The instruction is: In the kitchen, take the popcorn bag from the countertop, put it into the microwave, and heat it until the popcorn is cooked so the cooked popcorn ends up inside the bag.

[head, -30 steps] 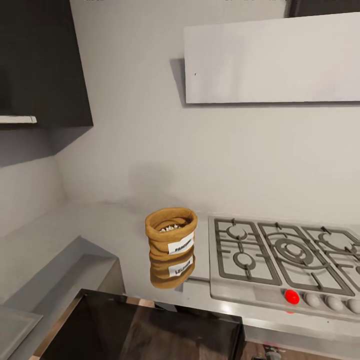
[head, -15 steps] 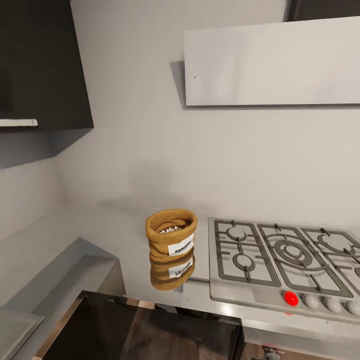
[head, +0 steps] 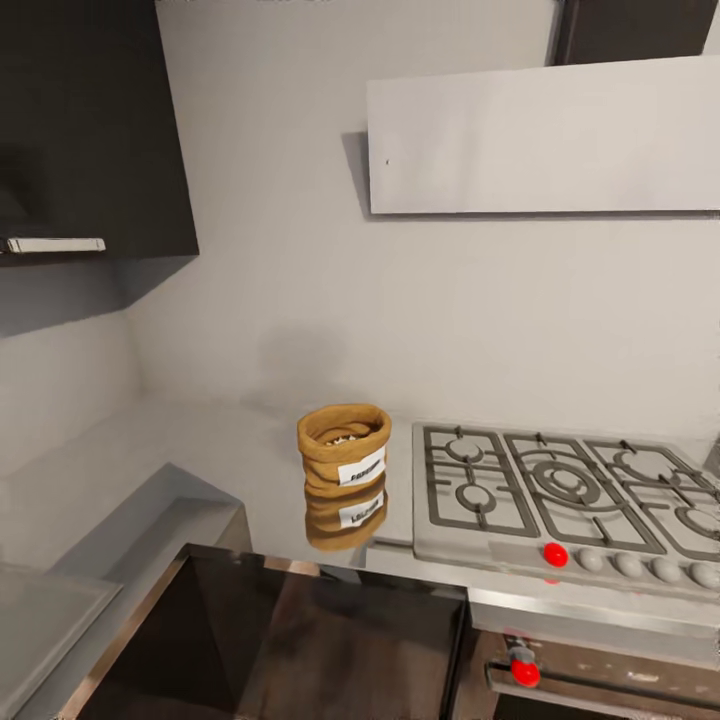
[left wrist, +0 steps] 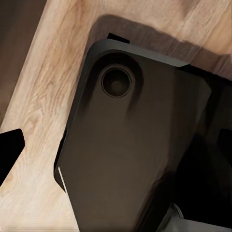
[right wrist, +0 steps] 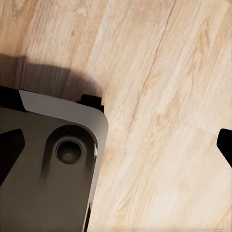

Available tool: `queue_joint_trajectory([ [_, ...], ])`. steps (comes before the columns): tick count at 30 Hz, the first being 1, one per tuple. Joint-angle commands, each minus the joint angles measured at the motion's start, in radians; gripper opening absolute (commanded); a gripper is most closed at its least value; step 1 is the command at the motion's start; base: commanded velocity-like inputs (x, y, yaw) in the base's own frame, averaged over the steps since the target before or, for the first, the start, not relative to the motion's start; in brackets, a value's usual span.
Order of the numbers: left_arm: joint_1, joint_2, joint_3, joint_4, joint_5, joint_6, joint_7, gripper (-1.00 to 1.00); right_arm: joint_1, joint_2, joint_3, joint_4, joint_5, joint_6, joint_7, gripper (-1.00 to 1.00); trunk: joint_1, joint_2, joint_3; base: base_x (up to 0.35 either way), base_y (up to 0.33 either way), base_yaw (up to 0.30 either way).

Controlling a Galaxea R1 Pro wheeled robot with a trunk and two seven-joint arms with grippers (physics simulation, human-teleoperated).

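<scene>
Popcorn bag (head: 344, 447) upright on the glossy grey countertop (head: 215, 455), just left of the steel gas hob (head: 565, 495), rolled rim open upward, white label turned toward the hob's near corner, mirrored in the slab below. Whitish popcorn (head: 346, 440) just visible inside the rim. Long axis vertical.

Both wrist views aimed down at wood floor (right wrist: 159, 96) and the dark robot base (left wrist: 130, 145); jaw state impossible to tell for either side. Black shapes at the picture edges possibly fingertips, unclear.

Judged stage: approach, reach not yet begun. Bag well above and ahead of both hanging arms, near the head view's middle, slightly toward the left arm. Nearer arm too close to call.
</scene>
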Motion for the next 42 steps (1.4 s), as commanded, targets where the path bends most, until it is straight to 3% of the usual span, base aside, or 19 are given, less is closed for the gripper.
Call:
queue_joint_trajectory([
  [1, 0.0, 0.0, 0.001, -0.001, 0.004, -0.001, 0.0, 1.0, -0.001, -0.001, -0.008, 0.003, 0.007, -0.006, 0.002, 1.0, 0.0, -0.001, -0.001, -0.038, 0.0, 0.0],
  [6, -0.001, -0.001, -0.001, -0.001, 0.002, 0.002, -0.002, 1.0, -0.019, 0.021, 0.014, -0.02, 0.004, 0.016, 0.024, 1.0, 0.0, -0.001, -0.001, -0.004, 0.0, 0.0],
  [13, -0.001, -0.001, -0.001, -0.001, 0.001, -0.002, 0.0, 1.0, 0.021, -0.004, -0.011, -0.009, 0.007, -0.003, -0.005, 1.0, 0.0, -0.001, -0.001, -0.018, 0.0, 0.0],
  [26, -0.001, -0.001, -0.001, -0.001, 0.01, -0.009, 0.0, 1.0, 0.022, -0.002, -0.012, 0.002, 0.007, -0.046, -0.02, 1.0, 0.0, -0.001, -0.001, -0.305, 0.0, 0.0],
  [35, -0.001, -0.001, -0.001, -0.001, 0.009, -0.009, 0.0, 1.0, 0.022, -0.003, -0.01, -0.002, 0.013, -0.035, -0.013, 1.0, 0.0, -0.001, -0.001, -0.054, 0.0, 0.0],
  [38, 0.0, -0.001, -0.001, -0.001, 0.007, -0.008, 0.0, 1.0, 0.02, 0.01, -0.007, -0.056, 0.02, 0.075, -0.012, 1.0, 0.0, -0.001, -0.001, 0.0, 0.0, 0.0],
  [40, 0.0, -0.001, -0.001, -0.001, 0.006, -0.008, 0.0, 1.0, 0.02, 0.067, 0.007, -0.188, 0.025, 0.184, -0.012, 1.0, 0.0, -0.001, -0.001, 0.0, 0.0, 0.0],
  [42, 0.0, -0.001, -0.001, -0.001, 0.005, -0.008, 0.0, 1.0, 0.02, 0.117, 0.058, -0.345, 0.043, 0.328, -0.009, 1.0, 0.0, -0.001, -0.001, 0.0, 0.0, 0.0],
])
